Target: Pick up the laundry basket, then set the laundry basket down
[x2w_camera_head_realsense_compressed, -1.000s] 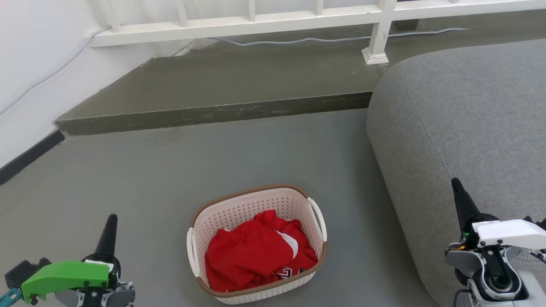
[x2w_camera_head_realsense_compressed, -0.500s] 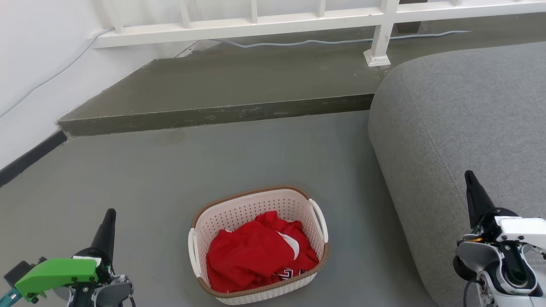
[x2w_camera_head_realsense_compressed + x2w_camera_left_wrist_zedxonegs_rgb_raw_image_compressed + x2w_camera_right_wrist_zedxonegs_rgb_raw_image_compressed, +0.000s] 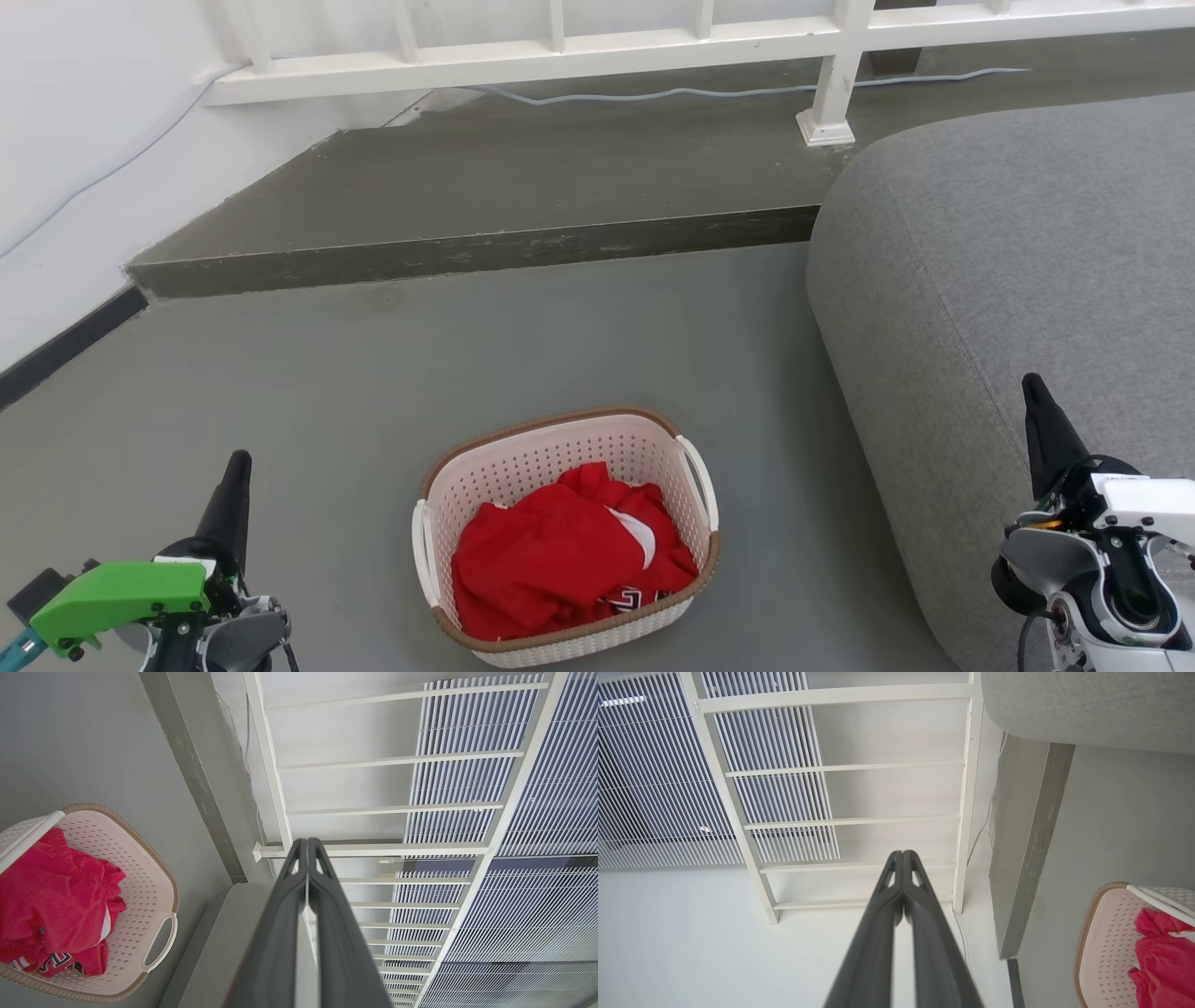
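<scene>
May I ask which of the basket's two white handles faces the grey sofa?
The right-side handle of the laundry basket faces the sofa; the other handle is toward the left gripper.

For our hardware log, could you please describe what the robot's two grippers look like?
The left gripper has two long, dark, tapered fingers and a bright green cover with a teal end. The right gripper has the same dark fingers, but a white cover over grey housing.
</scene>
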Tool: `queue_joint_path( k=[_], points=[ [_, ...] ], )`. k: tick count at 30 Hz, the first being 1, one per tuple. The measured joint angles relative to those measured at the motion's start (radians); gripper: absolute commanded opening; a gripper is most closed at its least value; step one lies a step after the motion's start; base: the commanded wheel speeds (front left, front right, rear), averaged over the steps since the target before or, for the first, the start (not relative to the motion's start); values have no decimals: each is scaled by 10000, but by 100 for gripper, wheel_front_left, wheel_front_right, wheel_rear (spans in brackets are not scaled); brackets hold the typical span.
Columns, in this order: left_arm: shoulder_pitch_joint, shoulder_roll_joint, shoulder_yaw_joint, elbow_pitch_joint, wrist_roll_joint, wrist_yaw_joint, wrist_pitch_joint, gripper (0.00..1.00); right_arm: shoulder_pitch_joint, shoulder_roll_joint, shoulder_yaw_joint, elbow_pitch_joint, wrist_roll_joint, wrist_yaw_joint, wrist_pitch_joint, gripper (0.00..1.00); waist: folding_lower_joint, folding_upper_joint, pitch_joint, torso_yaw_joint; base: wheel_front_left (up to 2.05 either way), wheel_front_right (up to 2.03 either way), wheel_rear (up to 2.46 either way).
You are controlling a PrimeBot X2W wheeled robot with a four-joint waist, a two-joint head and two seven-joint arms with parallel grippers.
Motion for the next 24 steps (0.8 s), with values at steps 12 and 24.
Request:
queue_joint_path(
  k=[12,24],
  points=[
    [0,0,-2,-2,0,0,-2,0,-3,2,-10,21,0,2,42,0,0,0,0,-1,0,0,0],
    [-1,0,-2,-4,0,0,-2,0,-6,4,-19,40,0,2,42,0,0,0,-1,-2,0,0,0]
  ],
)
